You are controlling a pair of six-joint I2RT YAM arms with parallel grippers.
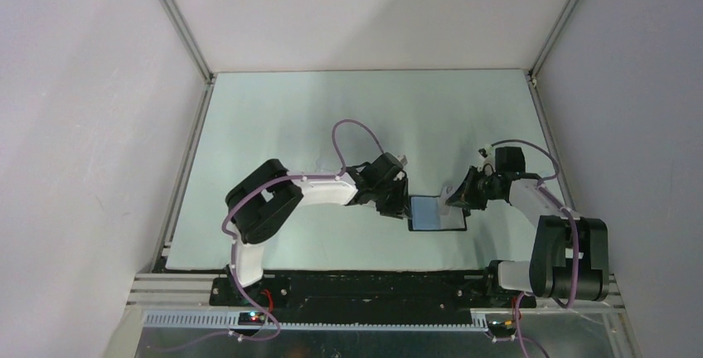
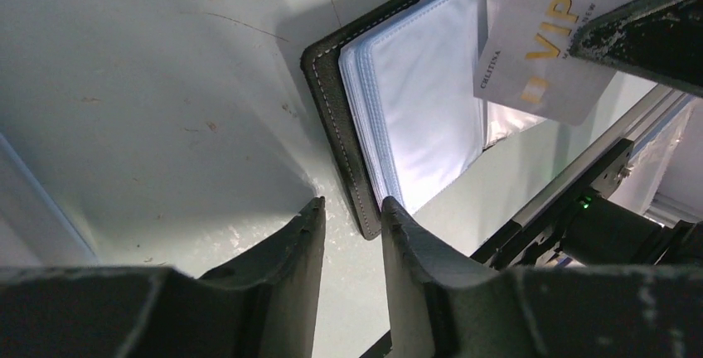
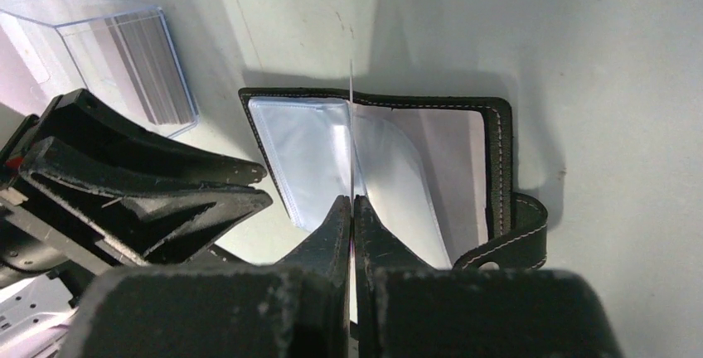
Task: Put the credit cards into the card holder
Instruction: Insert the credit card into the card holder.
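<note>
Card holder [image 1: 429,211] lies open. Right jaws pinch a credit card [image 2: 539,43] over its fold. Left jaws, spread, straddle its nine o'clock edge.

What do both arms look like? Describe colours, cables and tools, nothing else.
The left arm and right arm match: white link shells between bulky black joints. A purple cable loops along each. The left tool and right tool are black, each with two tapered fingers whose matte surface looks scuffed and speckled grey.
</note>
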